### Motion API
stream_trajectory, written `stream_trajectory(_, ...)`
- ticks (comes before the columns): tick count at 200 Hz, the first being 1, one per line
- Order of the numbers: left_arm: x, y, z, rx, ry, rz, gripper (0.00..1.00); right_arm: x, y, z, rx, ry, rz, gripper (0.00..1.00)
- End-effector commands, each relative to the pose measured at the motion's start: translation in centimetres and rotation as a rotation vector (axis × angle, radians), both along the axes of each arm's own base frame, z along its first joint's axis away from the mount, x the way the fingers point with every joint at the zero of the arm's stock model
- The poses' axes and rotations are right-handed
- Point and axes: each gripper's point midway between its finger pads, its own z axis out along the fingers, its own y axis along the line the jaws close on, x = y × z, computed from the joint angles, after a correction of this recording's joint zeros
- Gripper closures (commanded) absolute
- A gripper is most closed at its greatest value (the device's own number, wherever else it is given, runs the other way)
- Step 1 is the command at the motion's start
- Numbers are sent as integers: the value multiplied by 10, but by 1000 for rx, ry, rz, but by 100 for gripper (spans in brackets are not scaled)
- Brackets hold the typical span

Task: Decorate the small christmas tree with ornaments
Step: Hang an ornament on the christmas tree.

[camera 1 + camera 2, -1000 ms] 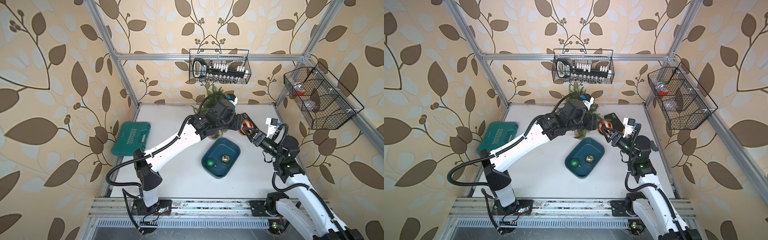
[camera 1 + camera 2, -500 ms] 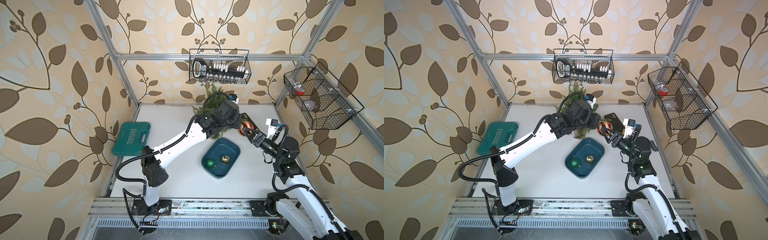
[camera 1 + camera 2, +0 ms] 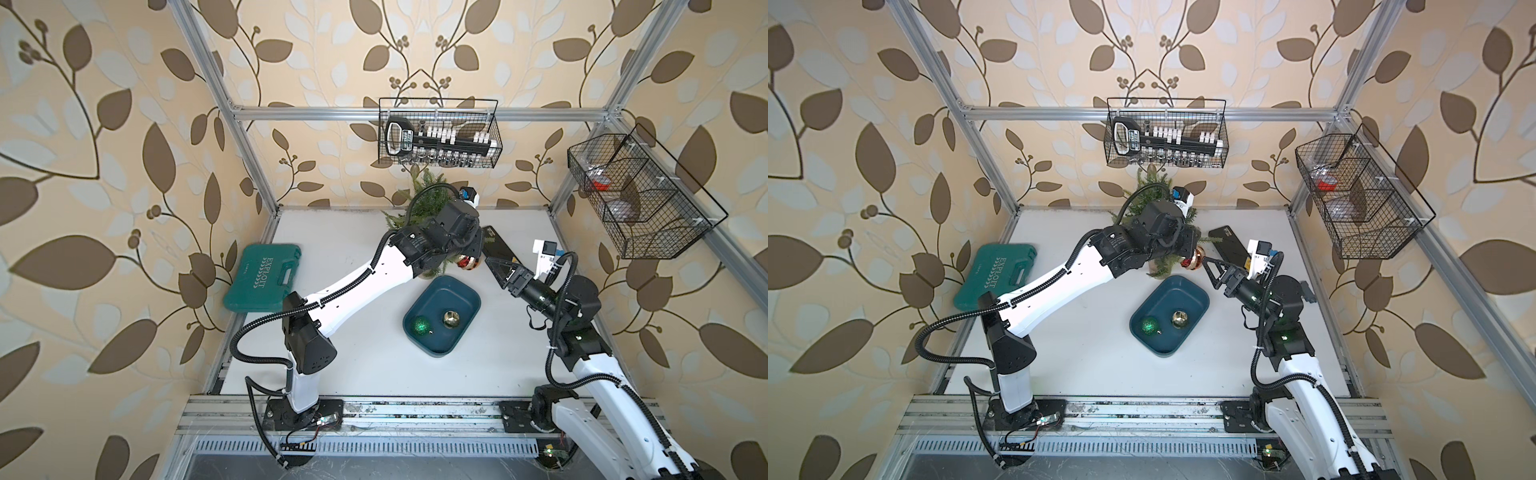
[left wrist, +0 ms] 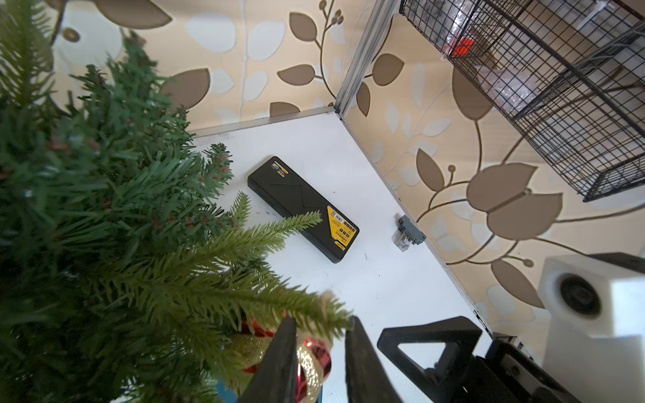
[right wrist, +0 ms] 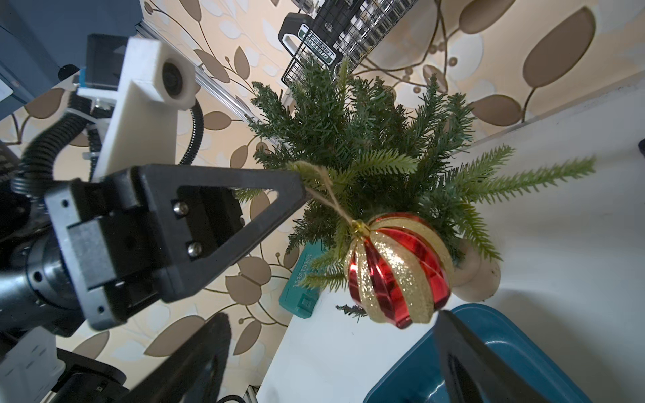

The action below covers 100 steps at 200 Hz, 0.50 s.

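Note:
The small christmas tree [image 3: 424,195] stands at the back of the table, partly under my left arm. A red-and-gold ribbed ornament [image 5: 398,272] hangs by a twine loop from a low branch tip; it also shows in both top views [image 3: 467,262] [image 3: 1194,259]. My left gripper [image 4: 321,324] is shut on that branch tip, right where the loop sits [image 5: 300,181]. My right gripper [image 5: 331,356] is open just below the ornament and touches nothing. The glittery green ball [image 3: 421,325] and the gold ball [image 3: 451,318] lie in the dark teal tray [image 3: 467,293].
A green tool case [image 3: 262,276] lies at the table's left edge. A black case [image 4: 303,209] lies behind the right gripper, near the right wall. Wire baskets hang on the back wall [image 3: 438,133] and the right wall [image 3: 636,199].
My left gripper has closed on the branch tip by the twine loop. My right gripper has opened wide and let go of the red-and-gold ornament, which now hangs from the branch.

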Motion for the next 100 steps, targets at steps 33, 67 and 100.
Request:
stream_trajectory(33,-11,5,21,-46,-33,-16,56,-8,-7,-6,-51,19,-45,10)
stream_trajectory(67,-20,6,26,-69,-22,-53,44,-15,-10,-12,-83,45,-60,11)
stream_trajectory(100,-32,5,35,-104,-14,-98,35,-22,-14,-15,-123,58,-75,11)
